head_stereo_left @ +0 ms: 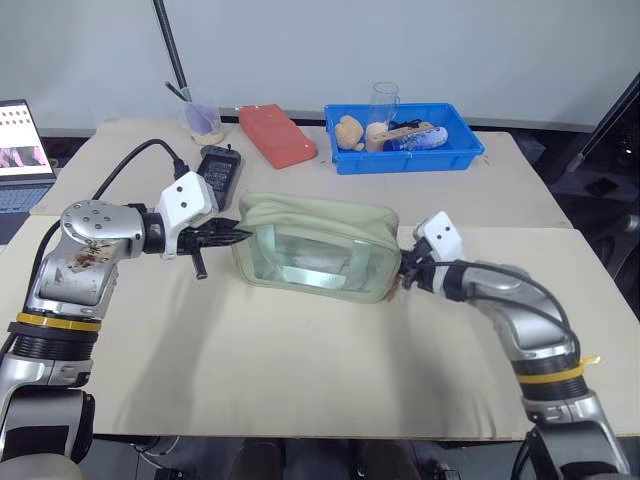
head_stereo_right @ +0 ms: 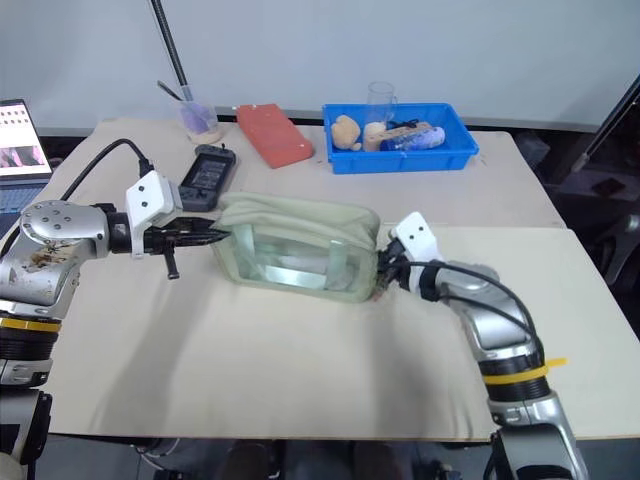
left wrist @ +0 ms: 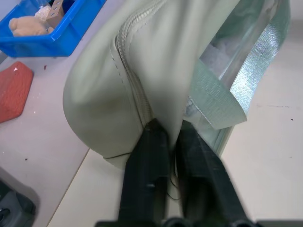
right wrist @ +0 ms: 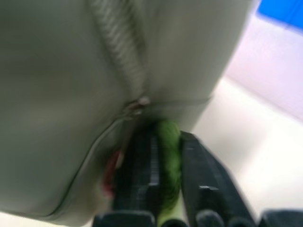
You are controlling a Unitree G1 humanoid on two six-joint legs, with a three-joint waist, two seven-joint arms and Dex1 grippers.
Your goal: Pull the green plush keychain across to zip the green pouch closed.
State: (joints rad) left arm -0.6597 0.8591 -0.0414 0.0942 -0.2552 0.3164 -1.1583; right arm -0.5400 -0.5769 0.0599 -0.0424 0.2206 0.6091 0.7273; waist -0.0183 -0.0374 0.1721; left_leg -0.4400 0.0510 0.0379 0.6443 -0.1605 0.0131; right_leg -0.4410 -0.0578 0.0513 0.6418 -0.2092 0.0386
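A: How do the fingers stand?

B: The left fingers (head_stereo_left: pixel 232 237) are at the pouch's (head_stereo_left: pixel 318 228) left end, mid-left of the frame. In the left wrist view they are a narrow gap apart, their tips against the fabric at the end of the zipper (left wrist: pixel 135 80); I cannot tell whether they pinch any of it. The right fingers (right wrist: pixel 165 142) are at the pouch's right end, and in the right wrist view the keychain (right wrist: pixel 168 165) sits between them, the fingers close on either side of it.

A: Now largest to smallest.

B: The bench (head_stereo_left: pixel 300 370) fills most of the frame. The pouch lies at its centre, the zipper along its top. A blue tray (head_stereo_left: pixel 405 152) stands at upper centre-right, holding a plush bear (head_stereo_left: pixel 349 131) and a clear cup (head_stereo_left: pixel 384 103). A red pad (head_stereo_left: pixel 277 134) lies just left of the tray, and a black device (head_stereo_left: pixel 220 168) left of that.

A: And the keychain's link?

B: A pinkish-red bit (right wrist: pixel 111 172) shows beside the keychain, against the pouch.
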